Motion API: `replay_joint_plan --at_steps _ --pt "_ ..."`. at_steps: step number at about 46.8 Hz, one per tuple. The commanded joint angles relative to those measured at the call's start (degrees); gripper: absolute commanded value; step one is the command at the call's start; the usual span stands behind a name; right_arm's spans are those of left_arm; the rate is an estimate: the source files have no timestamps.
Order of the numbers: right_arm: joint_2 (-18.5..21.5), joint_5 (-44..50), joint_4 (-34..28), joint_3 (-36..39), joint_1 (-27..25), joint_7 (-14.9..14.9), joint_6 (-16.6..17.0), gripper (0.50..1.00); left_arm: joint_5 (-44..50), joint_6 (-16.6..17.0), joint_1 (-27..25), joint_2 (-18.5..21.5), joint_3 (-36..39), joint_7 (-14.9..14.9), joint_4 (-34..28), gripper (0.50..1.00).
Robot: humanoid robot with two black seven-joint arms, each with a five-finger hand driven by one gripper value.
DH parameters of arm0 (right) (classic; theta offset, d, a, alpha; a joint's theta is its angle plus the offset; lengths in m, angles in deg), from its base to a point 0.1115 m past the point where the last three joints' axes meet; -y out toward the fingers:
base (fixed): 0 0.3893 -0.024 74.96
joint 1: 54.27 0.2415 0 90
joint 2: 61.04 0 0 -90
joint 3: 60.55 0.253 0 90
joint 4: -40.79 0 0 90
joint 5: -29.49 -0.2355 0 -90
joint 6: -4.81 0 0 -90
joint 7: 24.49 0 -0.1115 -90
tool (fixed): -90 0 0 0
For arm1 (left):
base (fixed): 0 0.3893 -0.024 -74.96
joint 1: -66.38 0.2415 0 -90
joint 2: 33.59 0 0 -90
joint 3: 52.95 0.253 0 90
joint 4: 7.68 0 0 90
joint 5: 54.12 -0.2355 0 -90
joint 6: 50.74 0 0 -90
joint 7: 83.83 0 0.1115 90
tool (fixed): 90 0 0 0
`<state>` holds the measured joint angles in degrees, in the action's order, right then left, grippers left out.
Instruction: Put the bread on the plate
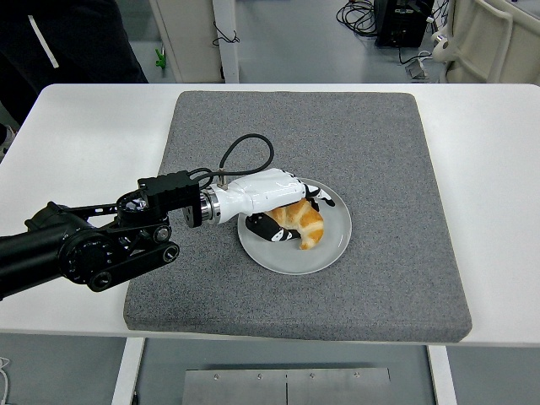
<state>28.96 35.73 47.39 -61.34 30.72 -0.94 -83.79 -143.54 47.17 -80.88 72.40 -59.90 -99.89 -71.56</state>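
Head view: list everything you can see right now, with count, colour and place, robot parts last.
Bread: one, golden-brown croissant, lying on the plate.
Plate: one, white, on the mat, slightly left of its centre.
Mat: one, grey, square, covering the middle of the table.
Table: one, white, under the mat.
Person: one, dark clothing, partly visible at top left.
Cables: black, on the floor beyond the table.
Left hand: one, white with black fingertips, over the plate's left side, fingers opening around the bread.
Right arm: not in view.

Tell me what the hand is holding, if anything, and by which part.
The left hand is letting go of the bread, a croissant, its fingers opening around its left end, over the plate.
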Motion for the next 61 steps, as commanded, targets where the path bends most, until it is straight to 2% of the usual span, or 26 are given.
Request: replay_joint_plan --at_steps 1,4,8,26,35,53,61 --pt "0.00 0.00 -0.01 0.00 0.00 0.00 0.00 1.000 0.12 0.00 0.30 0.09 -0.09 -0.37 -0.01 0.926" --pt "0.00 0.00 -0.01 0.00 0.00 0.00 0.00 1.000 0.12 -0.09 0.30 0.09 -0.09 -0.55 -0.01 0.952" --pt "0.00 0.00 -0.01 0.00 0.00 0.00 0.00 1.000 0.56 -0.44 0.22 0.44 -0.09 -0.64 -0.10 0.958" --pt "0.00 0.00 -0.01 0.00 0.00 0.00 0.00 1.000 12.60 -2.90 -0.57 2.28 -1.58 -0.81 -1.86 0.965" --pt "0.00 0.00 -0.01 0.00 0.00 0.00 0.00 1.000 19.71 -4.04 -0.57 2.46 -6.24 -0.81 -2.30 0.966" --pt "0.00 0.00 -0.01 0.00 0.00 0.00 0.00 1.000 36.59 -3.60 -0.14 2.11 -15.38 -0.55 -1.60 0.968" --pt "0.00 0.00 -0.01 0.00 0.00 0.00 0.00 1.000 44.76 -1.50 -0.05 2.02 -15.82 -0.55 -0.37 0.968"
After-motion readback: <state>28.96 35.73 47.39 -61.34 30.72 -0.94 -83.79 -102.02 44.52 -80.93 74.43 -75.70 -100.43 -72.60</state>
